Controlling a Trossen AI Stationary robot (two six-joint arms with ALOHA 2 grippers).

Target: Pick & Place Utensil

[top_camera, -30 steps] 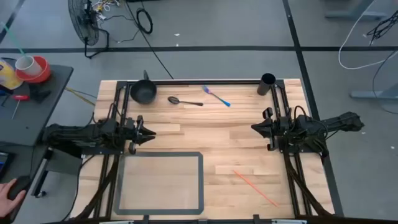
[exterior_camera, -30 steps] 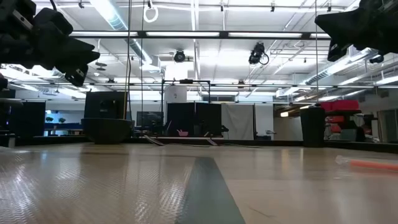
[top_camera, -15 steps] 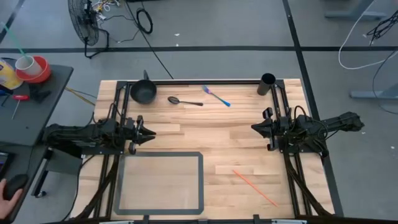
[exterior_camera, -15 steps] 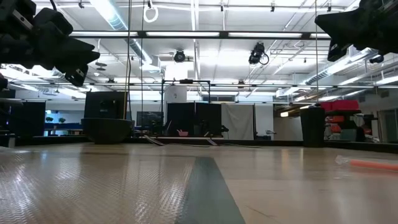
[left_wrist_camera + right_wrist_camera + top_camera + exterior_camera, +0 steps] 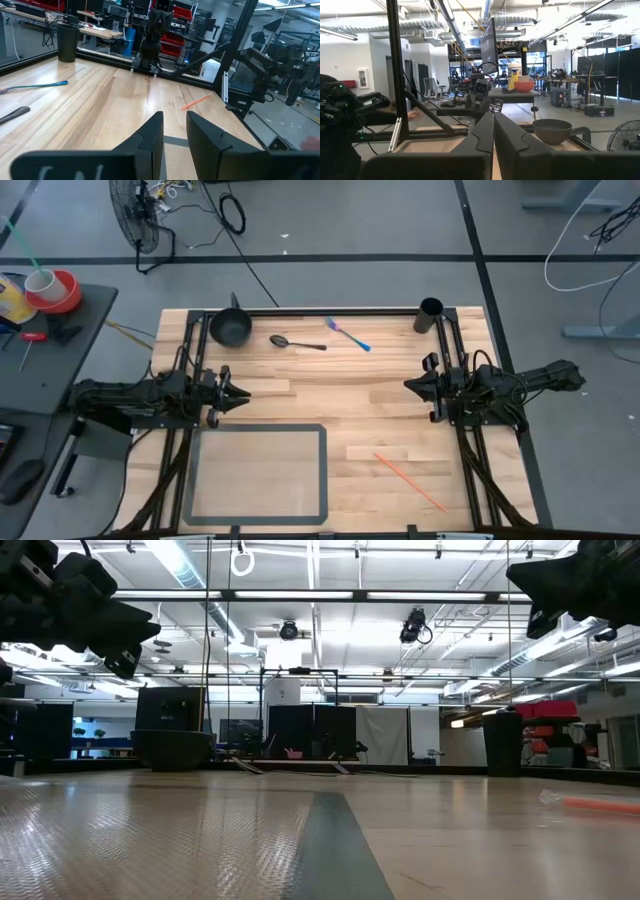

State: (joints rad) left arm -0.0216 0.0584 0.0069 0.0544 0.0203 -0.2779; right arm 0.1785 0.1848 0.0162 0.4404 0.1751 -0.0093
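Wooden table (image 5: 330,395) with both arms parked at its side edges and the utensils lined up along the far edge.

Along the far edge lay a dark spoon (image 5: 297,342) and, just beside it toward the middle, a blue-handled fork (image 5: 348,335); a dark bowl (image 5: 230,329) sat near the far left corner and a black cup (image 5: 429,315) near the far right corner. A grey-bordered rectangle (image 5: 257,472) took up the near left part, and an orange straw (image 5: 410,482) lay slantwise near the near right corner. The left gripper (image 5: 238,395) hung above the left edge, fingers narrowly parted and holding nothing. The right gripper (image 5: 412,385) hung above the right edge, fingers pressed together and empty. Between the two grippers the middle of the table lay bare wood.
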